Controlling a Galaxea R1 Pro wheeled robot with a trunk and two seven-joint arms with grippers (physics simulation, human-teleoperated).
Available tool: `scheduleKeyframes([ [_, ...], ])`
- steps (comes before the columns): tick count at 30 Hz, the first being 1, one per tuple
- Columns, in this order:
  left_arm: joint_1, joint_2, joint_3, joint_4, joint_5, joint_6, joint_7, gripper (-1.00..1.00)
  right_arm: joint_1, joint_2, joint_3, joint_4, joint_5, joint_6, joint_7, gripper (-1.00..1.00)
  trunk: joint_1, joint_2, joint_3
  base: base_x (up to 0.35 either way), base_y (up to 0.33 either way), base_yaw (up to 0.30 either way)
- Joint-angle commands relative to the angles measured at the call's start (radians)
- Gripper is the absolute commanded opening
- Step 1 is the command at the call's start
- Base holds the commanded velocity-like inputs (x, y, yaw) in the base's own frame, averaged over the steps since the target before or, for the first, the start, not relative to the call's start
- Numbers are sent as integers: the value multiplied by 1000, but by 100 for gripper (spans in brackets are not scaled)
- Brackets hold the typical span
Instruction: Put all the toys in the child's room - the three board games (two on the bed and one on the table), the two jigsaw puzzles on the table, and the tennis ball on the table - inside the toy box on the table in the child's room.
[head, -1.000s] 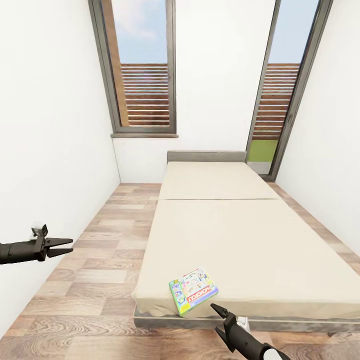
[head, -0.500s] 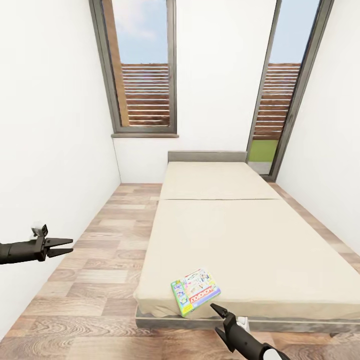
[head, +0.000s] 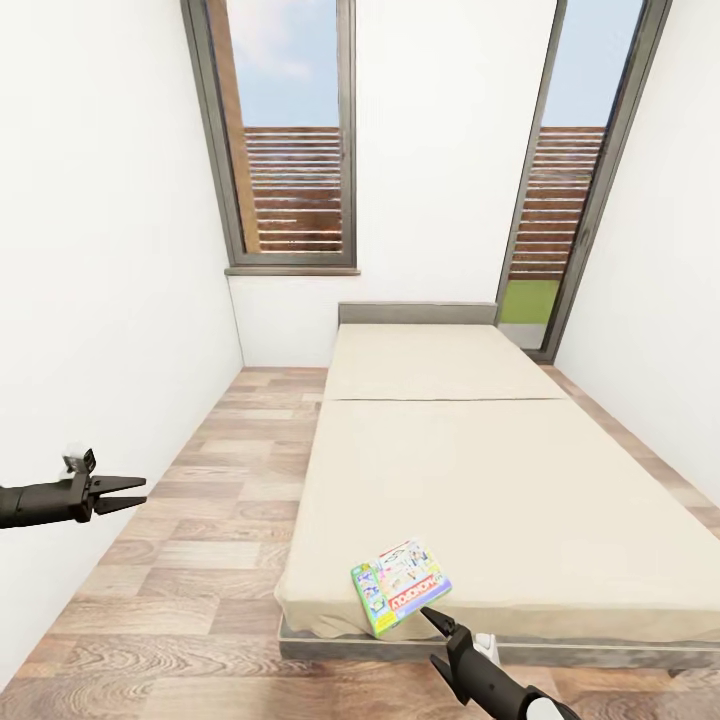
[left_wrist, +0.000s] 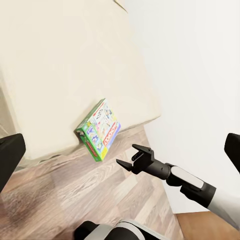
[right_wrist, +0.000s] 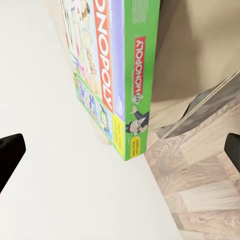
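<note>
At the far left, the left gripper (head: 135, 491) is held out level over the wood plank floor (head: 190, 560), close to the white wall (head: 100, 300). Its two fingers are spread a little apart at the tips, and nothing sits between them. It is well apart from the bed.

Behind it, a tall window (head: 290, 150) with a grey frame is set in the end wall, with brown slats showing outside.

The bed (head: 450, 470) fills the middle of the room: a broad beige mattress on a grey frame, its headboard against the end wall. One board game (head: 400, 587) lies partly over the foot edge of the mattress, turned at an angle to the bed's edge. It is a green-edged box with a white and red face; in the right wrist view the box (right_wrist: 117, 75) reads MONOPOLY along its green side.

Just beside the box, at the foot of the bed, the right gripper (head: 432, 620) points up at the box's near edge. Its fingers stand open, as the left wrist view (left_wrist: 131, 156) shows, and they hold nothing. Whether the fingertips touch the box cannot be told.

At the far right, a glass door (head: 560, 200) in a grey frame looks onto more slats and a green strip.
</note>
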Motion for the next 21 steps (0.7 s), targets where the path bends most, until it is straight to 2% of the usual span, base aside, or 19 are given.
scheduleKeyframes([
  [1, -1, 1, -6, 0, 4, 11, -5, 100, -1, 0, -3, 0, -6, 7, 0, 100, 0, 0, -1, 2, 6, 0],
  [3, -1, 1, -6, 0, 4, 11, -5, 100, -1, 0, -3, 0, -6, 7, 0, 100, 0, 0, -1, 1, 5, 0],
  [21, -1, 1, 1, 1, 8, 12, -5, 100, -1, 8, -1, 0, -5, 5, 0, 100, 69, -126, -57, 0, 1, 0],
])
